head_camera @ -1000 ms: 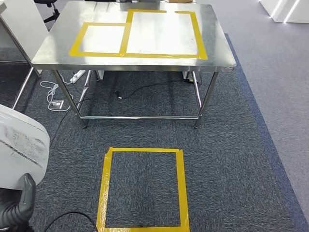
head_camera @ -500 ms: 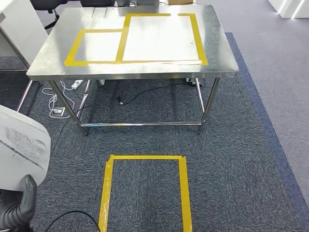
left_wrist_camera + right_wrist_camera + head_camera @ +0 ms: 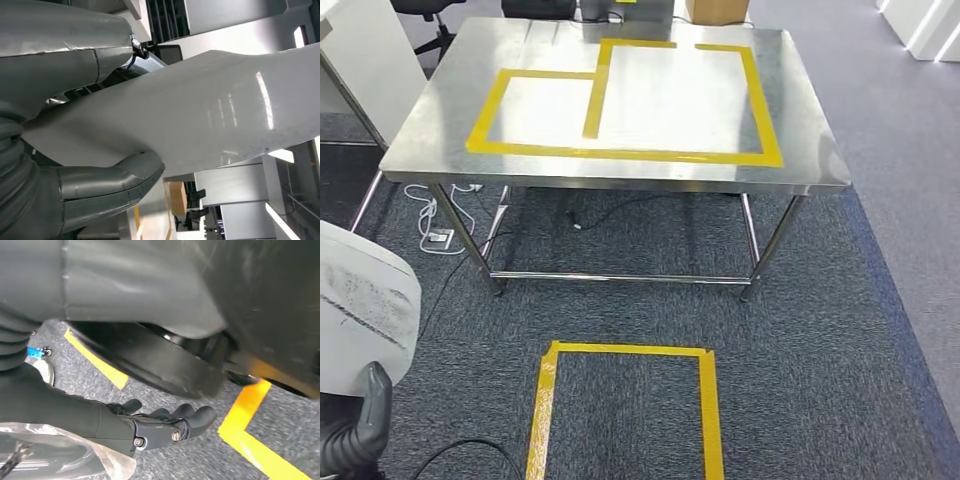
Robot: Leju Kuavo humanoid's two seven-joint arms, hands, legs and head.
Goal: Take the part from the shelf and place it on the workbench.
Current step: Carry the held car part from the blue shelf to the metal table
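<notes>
A: What's the biggest thing in front of you?

B: The carpet (image 3: 803, 340), dark grey and speckled, running under everything. On it stands a steel desk (image 3: 426, 140), ahead of me and well apart from my body. Its top carries two yellow tape boxes: a big box (image 3: 765, 130) to the right and a small box (image 3: 487, 115) to the left, sharing one side.

A: And nearer to you?

B: A floor square (image 3: 546, 400) of yellow tape on the carpet, between me and the desk. Its near edge runs out of my head view.

A: Where's the part?

B: At my lower left, off the desk. The part (image 3: 365, 300) is a white curved panel with grey scuffs. My left robot hand (image 3: 109, 185) grips it: in the wrist view the thumb lies along one face and the rest of the hand presses the other face.

A: Your right side?

B: My right robot hand (image 3: 166, 425) hangs low above the carpet near yellow tape, holding nothing. Its fingers (image 3: 200, 416) are stretched out and lie close together, slightly bent.

A: Anything smaller?

B: A brown box (image 3: 716, 10) at the far edge of the desk, white cables (image 3: 426, 200) and a small plug block on the carpet under the desk's left end, and a black cable (image 3: 463, 447) on the carpet near my left side.
</notes>
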